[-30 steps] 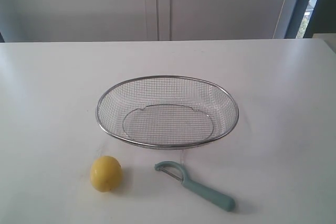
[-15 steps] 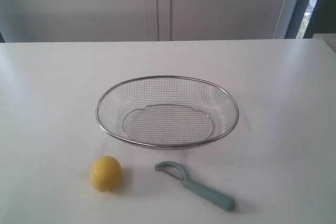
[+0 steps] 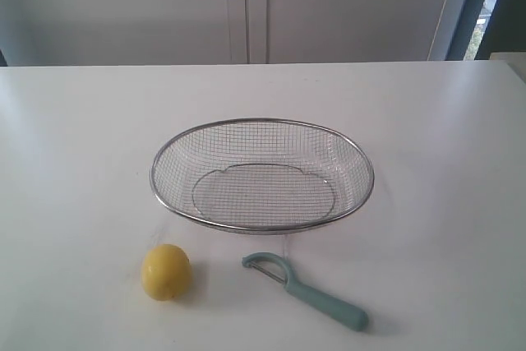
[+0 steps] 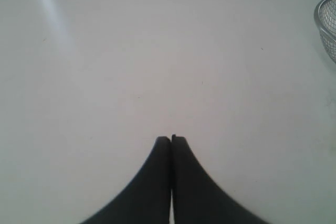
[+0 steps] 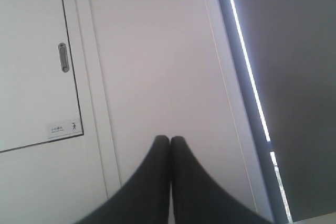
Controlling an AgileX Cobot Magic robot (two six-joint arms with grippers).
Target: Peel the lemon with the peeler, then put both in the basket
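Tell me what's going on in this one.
Nothing is being handled. The lemon and the peeler lie apart on the white table, on the camera's side of the empty basket. The left gripper and the right gripper are shut, holding nothing, and neither arm appears in the exterior view.

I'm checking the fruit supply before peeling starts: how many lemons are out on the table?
1. The lemon sits on the table, outside the basket, before its left end, apart from the peeler. The basket holds none.
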